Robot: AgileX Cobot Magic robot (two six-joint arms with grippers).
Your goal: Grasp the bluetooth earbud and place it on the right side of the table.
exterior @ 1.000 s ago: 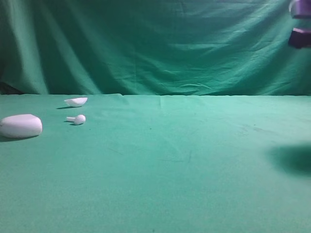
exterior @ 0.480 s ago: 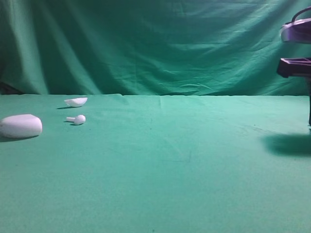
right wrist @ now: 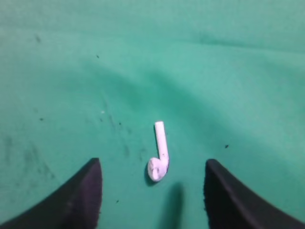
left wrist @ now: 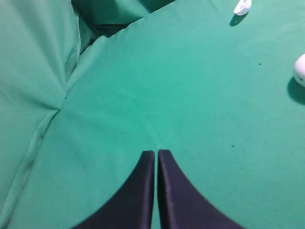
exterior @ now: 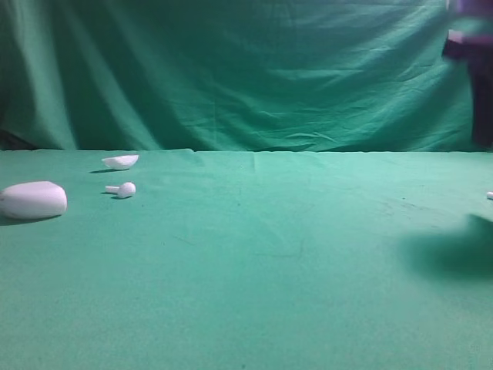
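The bluetooth earbud (right wrist: 159, 157), small and white with a short stem, lies free on the green table (right wrist: 71, 71) in the right wrist view. My right gripper (right wrist: 152, 163) hangs above it, open, one dark finger on each side and neither touching it. In the exterior view the earbud (exterior: 490, 196) shows as a white speck at the far right edge, with the right arm (exterior: 468, 42) a dark blur high above it. My left gripper (left wrist: 156, 152) is shut on nothing over bare cloth.
At the far left stand a white oval case (exterior: 32, 200), a plain stemmed earbud (exterior: 122, 189) and a shallow white shell (exterior: 121, 161). The left wrist view catches the shell (left wrist: 242, 7) and a rounded white object (left wrist: 300, 70). Green drape (exterior: 246, 69) closes the back.
My right gripper has opened wide and let go of the earbud, which now lies on the cloth at the right edge. The arm dipped, then rose, and its shadow shifted.
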